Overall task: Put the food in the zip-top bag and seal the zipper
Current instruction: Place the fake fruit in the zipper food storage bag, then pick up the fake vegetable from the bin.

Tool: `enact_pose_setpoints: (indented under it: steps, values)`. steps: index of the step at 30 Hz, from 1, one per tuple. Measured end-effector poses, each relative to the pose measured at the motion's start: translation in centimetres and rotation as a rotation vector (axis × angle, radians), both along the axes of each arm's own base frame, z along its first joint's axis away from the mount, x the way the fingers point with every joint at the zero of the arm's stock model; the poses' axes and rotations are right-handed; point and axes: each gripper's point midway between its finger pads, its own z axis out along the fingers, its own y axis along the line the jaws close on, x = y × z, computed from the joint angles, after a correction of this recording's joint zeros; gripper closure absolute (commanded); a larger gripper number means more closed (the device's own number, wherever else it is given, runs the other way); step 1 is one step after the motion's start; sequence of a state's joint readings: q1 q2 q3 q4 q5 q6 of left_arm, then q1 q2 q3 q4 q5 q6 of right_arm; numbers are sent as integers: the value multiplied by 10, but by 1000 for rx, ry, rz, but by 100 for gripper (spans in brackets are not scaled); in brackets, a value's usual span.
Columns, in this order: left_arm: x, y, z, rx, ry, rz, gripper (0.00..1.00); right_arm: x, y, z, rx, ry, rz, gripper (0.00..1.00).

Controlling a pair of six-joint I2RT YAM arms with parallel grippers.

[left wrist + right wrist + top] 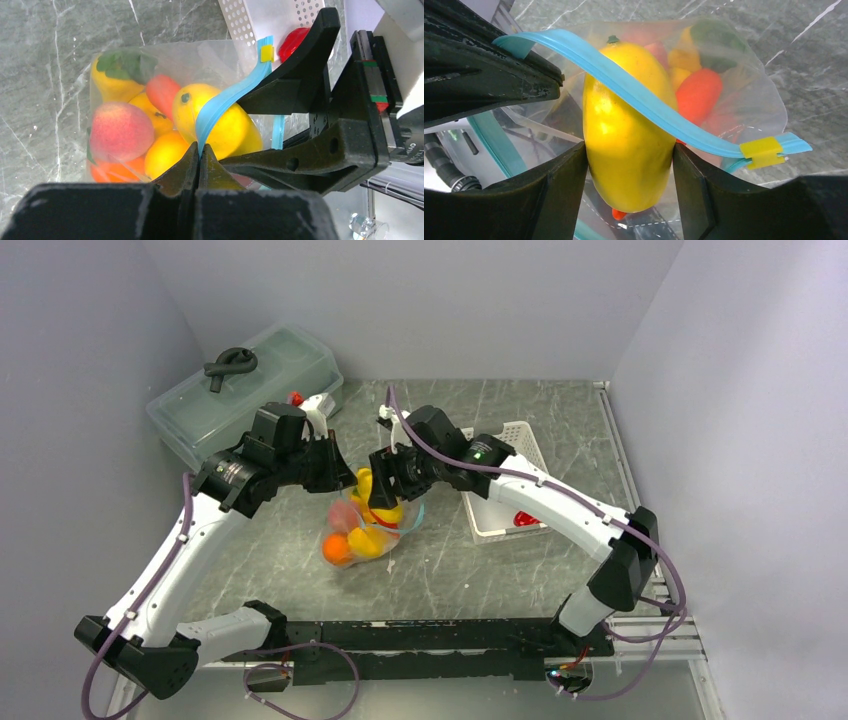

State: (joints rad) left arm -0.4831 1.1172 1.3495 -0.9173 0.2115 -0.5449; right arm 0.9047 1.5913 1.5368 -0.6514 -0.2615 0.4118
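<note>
The clear zip-top bag (pixel 360 538) hangs above the table's middle with its mouth held up. My left gripper (pixel 200 148) is shut on the teal-blue zipper (pixel 225 97), near one end of the strip. A yellow slider (pixel 761 150) sits at the other end. My right gripper (pixel 629 160) is opening around a large yellow fruit (pixel 624 125), which stands in the bag's mouth under the zipper (pixel 649 107). Inside the bag lie a pink peach (pixel 120 130), an orange (pixel 165 155), a red oblong vegetable and a green piece (pixel 719 45).
A white latticed basket (pixel 530 450) stands right of the bag with a red piece (pixel 525 518) in it. A large translucent lidded box (pixel 250 390) sits at the back left. Grey walls close in on both sides.
</note>
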Motion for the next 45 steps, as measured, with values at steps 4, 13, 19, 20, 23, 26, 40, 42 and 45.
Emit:
enact_pose_setpoints:
  steps: [4,13,19,20,23,26,40,42,45]
  values:
    - [0,0,0,0,0,-1,100,2,1,5,2,-11,-5,22]
    - [0,0,0,1,0,-2,100,7,1,11,1,-44,-23,0]
    - [0,0,0,4,-2,-4,100,9,-8,20,-7,-85,-47,0]
    - [0,0,0,5,-3,-4,100,10,-11,23,-7,-96,-54,0]
    - [0,0,-1,6,-3,-6,100,11,-23,37,-4,-140,-87,0]
    - [0,1,-1,8,-2,-5,100,15,-38,53,-4,-199,-140,0]
    - [-2,2,-3,11,3,-5,100,38,-117,52,-141,-274,-430,0]
    - [-2,2,-2,10,0,-4,100,39,-130,44,-170,-260,-479,0]
    - [-4,3,-1,8,-6,-3,100,40,-151,31,-208,-228,-571,0]
